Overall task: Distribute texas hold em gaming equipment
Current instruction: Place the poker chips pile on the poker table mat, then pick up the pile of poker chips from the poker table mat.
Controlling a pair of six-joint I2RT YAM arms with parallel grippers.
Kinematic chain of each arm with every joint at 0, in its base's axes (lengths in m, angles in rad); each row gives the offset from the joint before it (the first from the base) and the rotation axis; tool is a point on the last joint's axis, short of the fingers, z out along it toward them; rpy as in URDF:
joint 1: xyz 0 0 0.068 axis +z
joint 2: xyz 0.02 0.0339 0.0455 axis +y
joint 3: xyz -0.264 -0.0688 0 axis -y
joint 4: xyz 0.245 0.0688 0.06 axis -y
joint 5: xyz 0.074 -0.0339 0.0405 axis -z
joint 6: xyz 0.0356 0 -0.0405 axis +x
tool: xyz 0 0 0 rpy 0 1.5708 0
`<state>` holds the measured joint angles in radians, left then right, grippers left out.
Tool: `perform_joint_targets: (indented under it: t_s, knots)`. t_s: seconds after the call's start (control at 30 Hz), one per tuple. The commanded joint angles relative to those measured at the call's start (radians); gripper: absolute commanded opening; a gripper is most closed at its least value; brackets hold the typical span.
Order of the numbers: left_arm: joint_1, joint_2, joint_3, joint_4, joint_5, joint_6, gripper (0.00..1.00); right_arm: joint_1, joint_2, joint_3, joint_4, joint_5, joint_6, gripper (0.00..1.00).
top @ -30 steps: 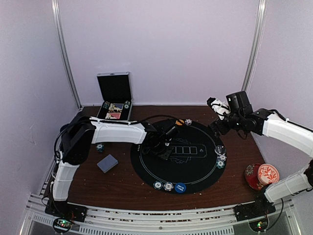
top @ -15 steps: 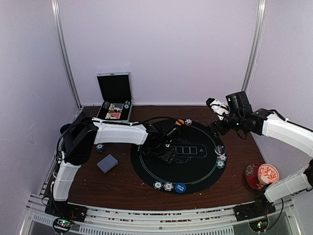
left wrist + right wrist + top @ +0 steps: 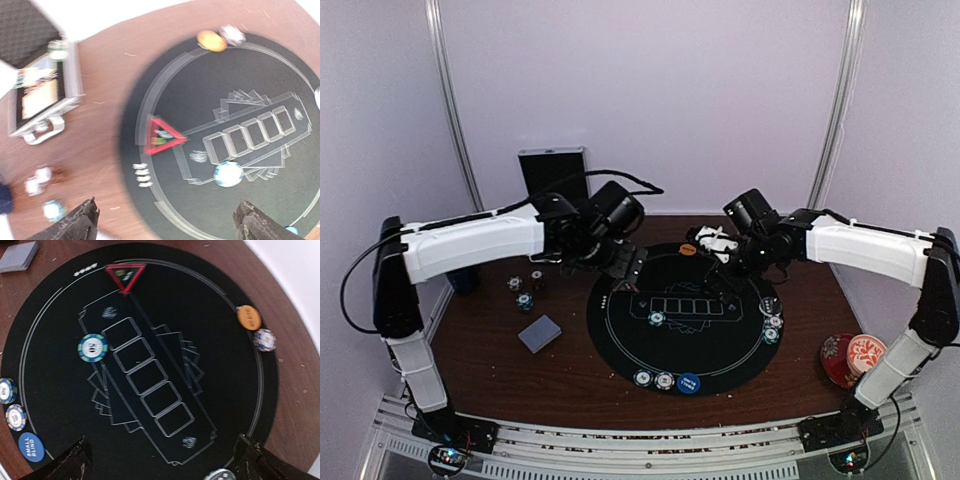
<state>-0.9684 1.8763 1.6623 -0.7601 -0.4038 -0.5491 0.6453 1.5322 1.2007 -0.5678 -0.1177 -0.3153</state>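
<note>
The left jaws stand wide and hold nothing, poised above the left edge of the round black mat (image 3: 720, 350). The right jaws are equally wide and empty over its far side. Below, 1 teal chip (image 3: 228, 173) lies flat beside the 5 card outlines, probably a centre stake. The red triangle marker (image 3: 161, 136) sits at the left rim. The SMALL BLIND disc (image 3: 31, 447) adjoins 2 rim chips (image 3: 642, 378), marking a seat. The card deck (image 3: 540, 334) waits undealt on the counter (image 3: 570, 390).
</note>
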Motion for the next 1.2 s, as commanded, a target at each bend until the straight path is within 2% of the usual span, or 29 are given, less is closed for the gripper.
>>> perform_joint_targets:
  t_s: [0.0,0.13,0.3,0.4,0.6,1.03,1.17]
  knots:
    - [0.088,-0.176,-0.151,-0.063,-0.125,-0.007,0.98,0.069,0.176,0.172,-0.190,-0.092,-0.014,1.00]
    - [0.198,-0.340,-0.307,-0.030,-0.138,0.022,0.98,0.108,0.335,0.370,-0.329,-0.151,-0.035,1.00]
    - [0.313,-0.500,-0.501,0.070,-0.144,0.076,0.98,0.175,0.475,0.497,-0.370,-0.120,-0.044,1.00]
    - [0.343,-0.561,-0.586,0.131,-0.138,0.103,0.98,0.198,0.571,0.586,-0.412,-0.116,-0.045,1.00]
    - [0.352,-0.587,-0.638,0.181,-0.097,0.145,0.98,0.212,0.729,0.737,-0.442,-0.078,-0.018,0.96]
    - [0.363,-0.586,-0.647,0.191,-0.055,0.148,0.98,0.214,0.774,0.724,-0.399,0.009,-0.002,0.91]
    - [0.366,-0.597,-0.649,0.192,-0.058,0.143,0.98,0.212,0.793,0.707,-0.396,0.003,-0.005,0.85]
